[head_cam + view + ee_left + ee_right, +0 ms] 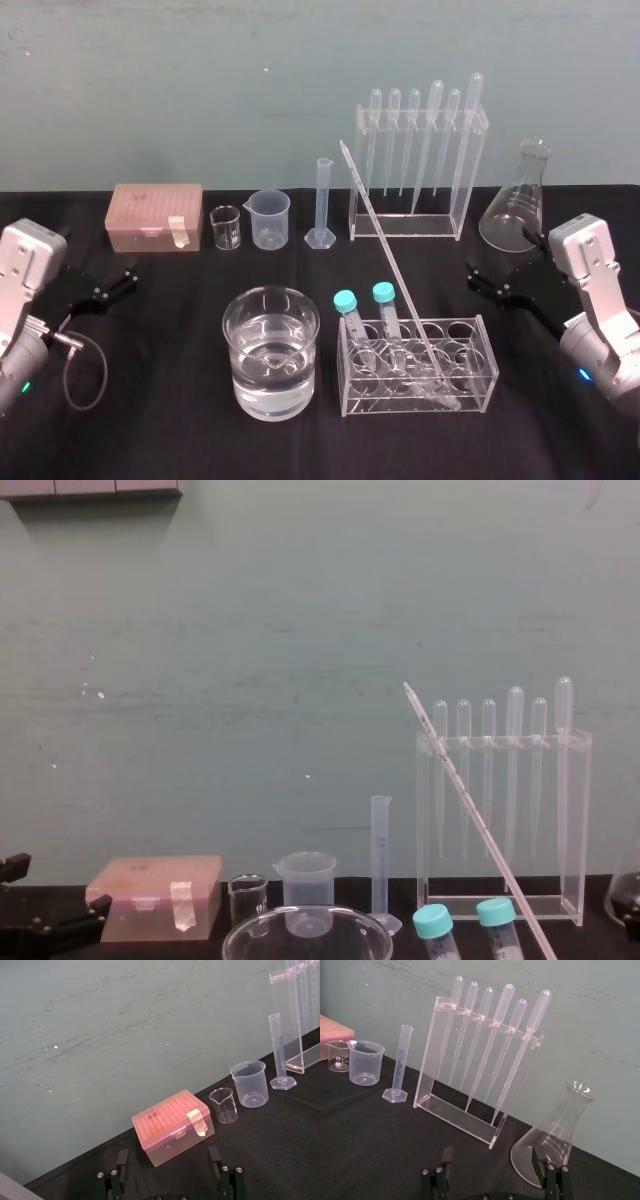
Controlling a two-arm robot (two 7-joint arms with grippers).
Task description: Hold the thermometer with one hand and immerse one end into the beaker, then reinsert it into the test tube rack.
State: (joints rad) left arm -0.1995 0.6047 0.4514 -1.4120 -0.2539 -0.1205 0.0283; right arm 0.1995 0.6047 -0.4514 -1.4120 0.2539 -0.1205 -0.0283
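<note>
Both arms wait at the frame edges while the thermometer leans in the test tube rack.

Head view: the thermometer slants from upper centre down into the test tube rack at lower right of centre, beside two blue-capped tubes; the water-filled beaker stands just left of the rack; the left gripper sits at the left edge and the right gripper at the right edge, both empty.
Left wrist view: the left gripper's fingers spread wide before a pink box.
Right wrist view: the right gripper's fingers spread wide before a pipette stand and a flask.
Chest view: the thermometer crosses the right half diagonally; the beaker's rim shows at bottom centre.
</note>
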